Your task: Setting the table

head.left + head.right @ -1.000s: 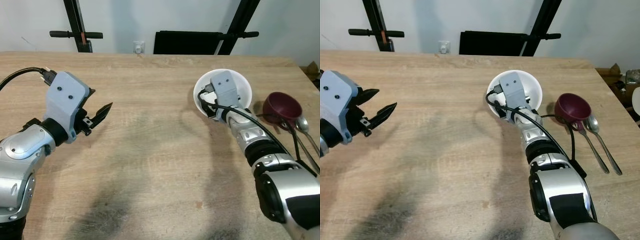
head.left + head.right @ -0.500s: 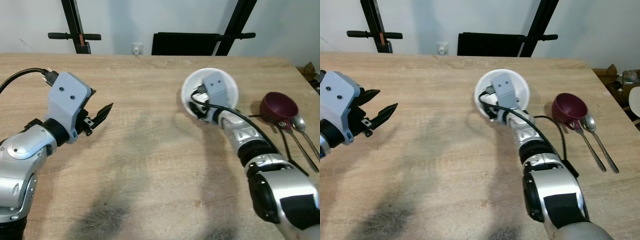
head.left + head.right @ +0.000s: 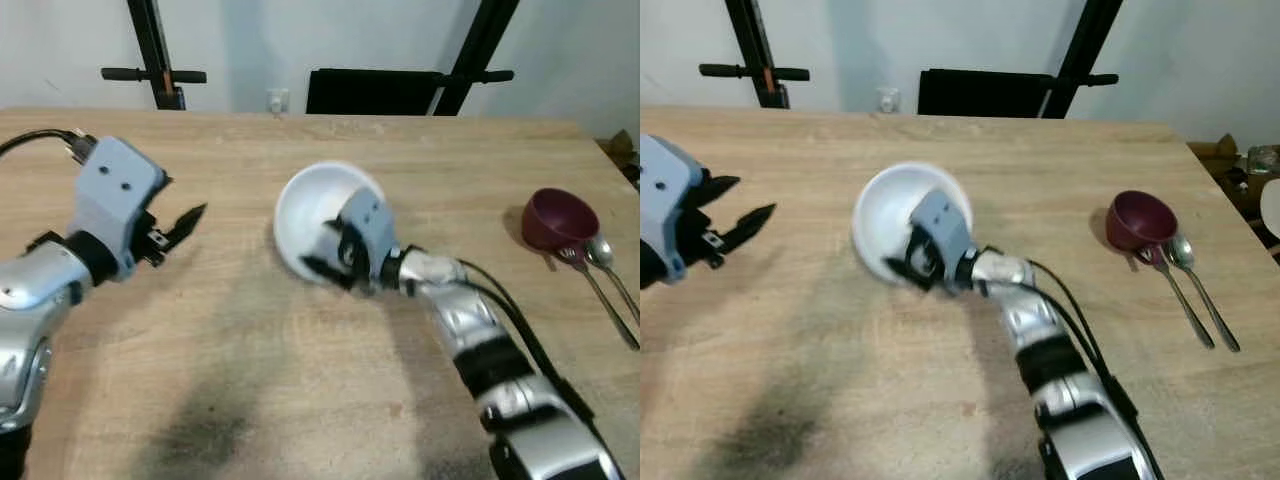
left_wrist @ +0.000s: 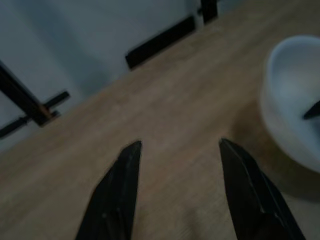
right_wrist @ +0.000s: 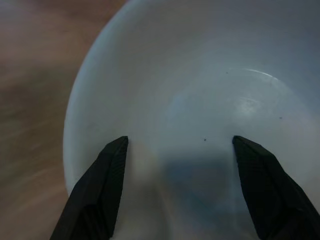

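White bowl (image 3: pixel 320 215) sits near the middle of the wooden table (image 3: pixel 300 400), tilted, rim facing the left gripper side. Right gripper (image 3: pixel 325 262) is at the bowl's near rim; in the right wrist view its 2 fingers (image 5: pixel 97 192) are spread wide inside the bowl, not pressing on either wall as far as I can see. Eye views are motion-blurred around the bowl, so I can't tell if a finger touches the rim.

Left gripper (image 3: pixel 178 222) hovers over the table, left of the bowl and apart from it, 2 fingers (image 4: pixel 117 192) parted, nothing between them. The left wrist view catches the bowl's edge (image 4: pixel 292 100) ahead, blurred.

Right of the bowl, well apart: dark red cup (image 3: pixel 555 218), with a fork and a spoon (image 3: pixel 608 275) lying just beside it, handles pointing toward the near edge. The cup hides the start of the fork. Right arm's black cable (image 3: pixel 520 330) runs along the forearm between bowl and cup.

Beyond the bowl, past the table's far edge: 2 black stand poles (image 3: pixel 150 50), a black flat panel (image 3: pixel 375 88) and a wall outlet (image 3: pixel 277 99).

Open tabletop lies between the bowl and the left gripper, and across the middle of the near side. The right edge of the table lies just past the fork and spoon.
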`<state>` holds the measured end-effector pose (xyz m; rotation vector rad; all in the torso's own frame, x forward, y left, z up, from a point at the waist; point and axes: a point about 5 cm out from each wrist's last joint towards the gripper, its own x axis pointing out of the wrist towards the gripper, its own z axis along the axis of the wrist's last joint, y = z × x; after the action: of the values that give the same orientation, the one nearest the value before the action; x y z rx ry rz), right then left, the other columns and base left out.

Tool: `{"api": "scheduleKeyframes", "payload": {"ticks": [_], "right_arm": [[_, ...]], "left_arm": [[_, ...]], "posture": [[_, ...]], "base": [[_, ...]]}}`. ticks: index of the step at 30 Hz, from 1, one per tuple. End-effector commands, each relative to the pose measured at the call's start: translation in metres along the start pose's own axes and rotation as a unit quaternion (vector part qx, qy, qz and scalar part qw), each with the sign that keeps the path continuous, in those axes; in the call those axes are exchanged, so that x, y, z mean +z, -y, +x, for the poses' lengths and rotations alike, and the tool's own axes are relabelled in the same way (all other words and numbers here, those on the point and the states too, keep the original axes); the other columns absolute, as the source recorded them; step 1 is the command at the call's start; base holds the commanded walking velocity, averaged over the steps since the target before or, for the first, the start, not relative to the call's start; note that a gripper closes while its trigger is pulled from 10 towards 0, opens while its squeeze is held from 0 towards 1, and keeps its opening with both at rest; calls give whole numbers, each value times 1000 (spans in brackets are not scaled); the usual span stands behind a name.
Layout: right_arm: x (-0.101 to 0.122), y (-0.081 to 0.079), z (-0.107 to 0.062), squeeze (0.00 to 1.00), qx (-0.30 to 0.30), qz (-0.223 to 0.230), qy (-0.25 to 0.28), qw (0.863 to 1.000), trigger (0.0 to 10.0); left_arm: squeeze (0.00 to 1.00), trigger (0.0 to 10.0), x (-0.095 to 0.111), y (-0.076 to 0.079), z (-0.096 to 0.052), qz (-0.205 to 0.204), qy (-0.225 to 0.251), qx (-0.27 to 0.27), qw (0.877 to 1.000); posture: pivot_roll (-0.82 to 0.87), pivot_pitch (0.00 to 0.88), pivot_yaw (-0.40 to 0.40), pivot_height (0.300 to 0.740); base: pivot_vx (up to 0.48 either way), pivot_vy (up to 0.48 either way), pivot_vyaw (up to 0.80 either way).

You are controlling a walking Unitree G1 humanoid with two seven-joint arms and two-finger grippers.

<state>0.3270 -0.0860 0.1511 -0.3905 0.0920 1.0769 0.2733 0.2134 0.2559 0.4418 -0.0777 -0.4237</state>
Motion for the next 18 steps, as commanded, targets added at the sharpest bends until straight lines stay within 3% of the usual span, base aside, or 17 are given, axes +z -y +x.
{"api": "scheduleKeyframes", "payload": {"ticks": [1,5,9,10,11,12,15,18], "right_arm": [[-18,-21,-12,0,60,17,-49,997,10000],[-9,-25,-24,0,81,4,-41,996,10000],[28,-27,-42,0,93,-19,19,995,10000],[39,-17,-41,0,57,-6,52,997,10000],[39,-17,-41,0,57,-6,52,997,10000],[48,-4,-38,0,13,11,86,996,10000],[70,23,-38,0,-87,37,156,983,10000],[85,31,-41,0,-118,50,197,972,10000]], "left_arm": [[0,10000,-2,0,-1,-16,-4,-19,1000],[0,10000,-2,-2,0,-18,-4,-20,1000],[0,10000,-2,6,7,-31,3,-40,999],[0,10000,-1,11,9,-42,8,-50,998],[0,10000,-1,11,9,-42,8,-50,998],[0,10000,0,15,10,-58,14,-63,996],[0,10000,6,33,12,-82,35,-129,988],[0,10000,12,40,7,-94,46,-177,979]], "posture": [[47,106,-2,740],[45,105,-1,740],[29,99,6,740],[26,97,8,740],[26,97,8,740],[25,96,8,740],[31,88,13,740],[31,88,13,740]], "base": [[0,0,0],[0,0,0],[0,0,0],[0,0,0],[0,0,0],[0,0,0],[0,0,0],[0,0,0]]}}
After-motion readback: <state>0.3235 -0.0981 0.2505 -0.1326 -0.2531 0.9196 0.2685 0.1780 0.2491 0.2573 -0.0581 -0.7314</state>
